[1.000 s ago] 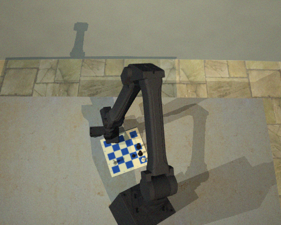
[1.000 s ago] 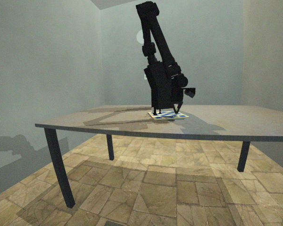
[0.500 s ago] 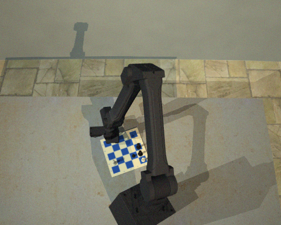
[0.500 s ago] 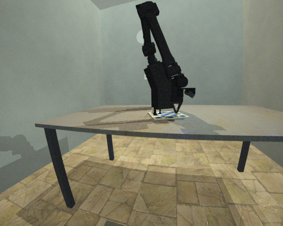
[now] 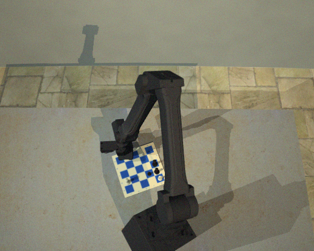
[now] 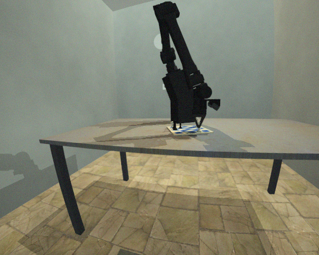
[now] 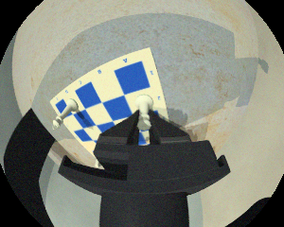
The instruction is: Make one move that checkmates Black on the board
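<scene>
three white pieces [image 5: 159, 177], three black pieces [image 5: 155, 163]

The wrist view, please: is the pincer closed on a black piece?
No, the pincer is shut on a white piece, whose pale head rises between the dark fingers.

The bench [image 6: 72, 138] was a broad grey slab on dark legs, standing on a stone-tiled floor [image 6: 168, 219]. A small blue-and-cream chessboard [image 5: 130, 189] lay flat on it, and just beside that board sat the arm's dark base block [image 5: 131, 233], throwing long shadows.
</scene>
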{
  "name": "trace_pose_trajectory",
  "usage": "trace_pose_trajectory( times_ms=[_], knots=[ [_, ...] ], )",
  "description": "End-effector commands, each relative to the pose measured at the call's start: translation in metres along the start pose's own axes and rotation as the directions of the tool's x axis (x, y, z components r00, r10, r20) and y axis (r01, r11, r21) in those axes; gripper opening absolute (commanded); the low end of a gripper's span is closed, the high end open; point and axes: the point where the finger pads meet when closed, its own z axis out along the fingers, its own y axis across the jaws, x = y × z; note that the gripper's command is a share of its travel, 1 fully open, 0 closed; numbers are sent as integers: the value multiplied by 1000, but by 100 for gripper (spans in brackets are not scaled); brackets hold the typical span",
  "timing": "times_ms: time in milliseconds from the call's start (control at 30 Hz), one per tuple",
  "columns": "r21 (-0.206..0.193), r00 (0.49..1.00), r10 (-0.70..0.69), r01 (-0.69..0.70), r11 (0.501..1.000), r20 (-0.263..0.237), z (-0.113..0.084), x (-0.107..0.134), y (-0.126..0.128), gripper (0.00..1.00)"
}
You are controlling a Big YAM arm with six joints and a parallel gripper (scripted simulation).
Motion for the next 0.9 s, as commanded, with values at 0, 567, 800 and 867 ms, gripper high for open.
trace_pose_trajectory(
  times_ms=[0, 567, 800, 867],
  knots=[
    [1, 1000, -1, 1, 1000, 4, 4, 3, -1, 0],
    [16, 1000, -1, 1, 1000, 8, -8, 2, -9, 0],
    [13, 1000, -4, 4, 1000, 8, -32, -5, -5, 0],
    [13, 1000, -4, 4, 1000, 7, -46, -5, -5, 0]
  ],
)
